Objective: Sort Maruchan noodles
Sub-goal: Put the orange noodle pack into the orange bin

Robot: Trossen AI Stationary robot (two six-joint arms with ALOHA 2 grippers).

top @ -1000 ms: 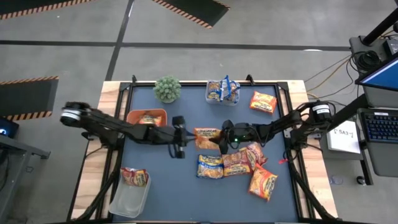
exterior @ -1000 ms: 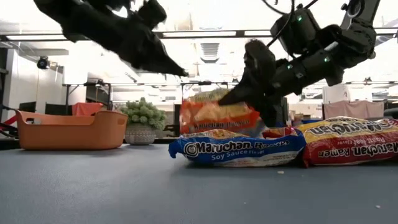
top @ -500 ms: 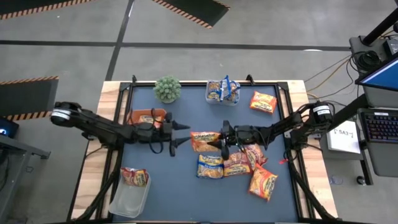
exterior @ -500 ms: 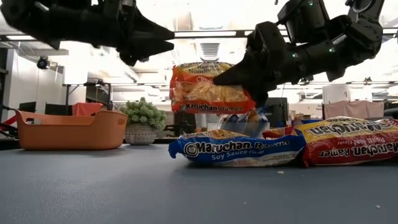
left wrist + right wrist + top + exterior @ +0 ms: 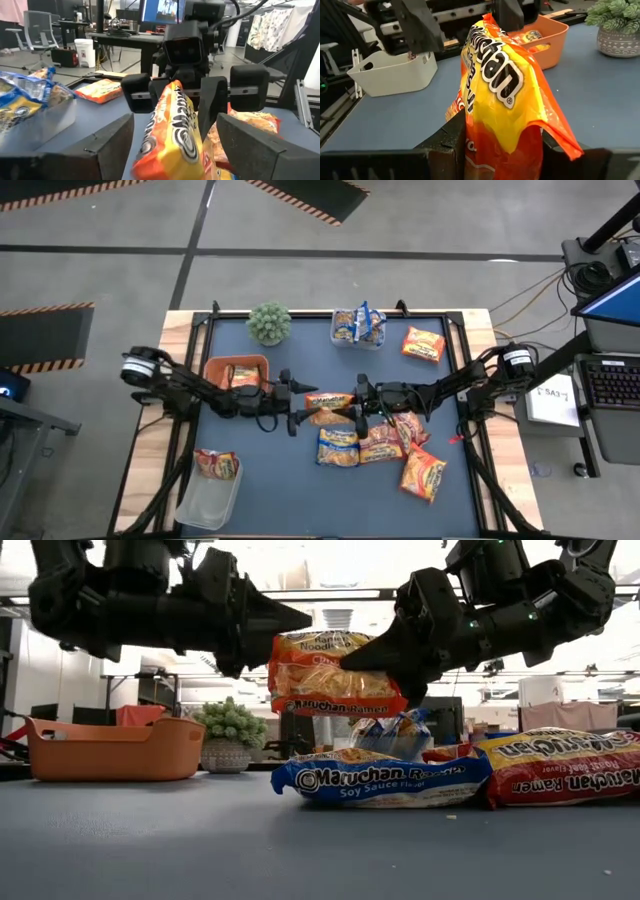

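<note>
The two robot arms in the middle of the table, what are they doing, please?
It looks like a handover in mid-air. The right gripper is shut on an orange Maruchan noodle packet, held above the table. The left gripper is open at the packet's other end. More packets lie below; an orange tray stands to the left.

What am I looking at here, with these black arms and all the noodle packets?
Two robot arms work at a blue table. One picture looks straight down from above, one looks level across the tabletop, and two come from cameras on the arms' wrists. The right hand grips an orange noodle packet in the air; the left hand is open, its fingers on either side of the packet's other end, as if to take it over. More packets lie in a pile below. There is also an orange tray, a clear tub and a small plant.
</note>
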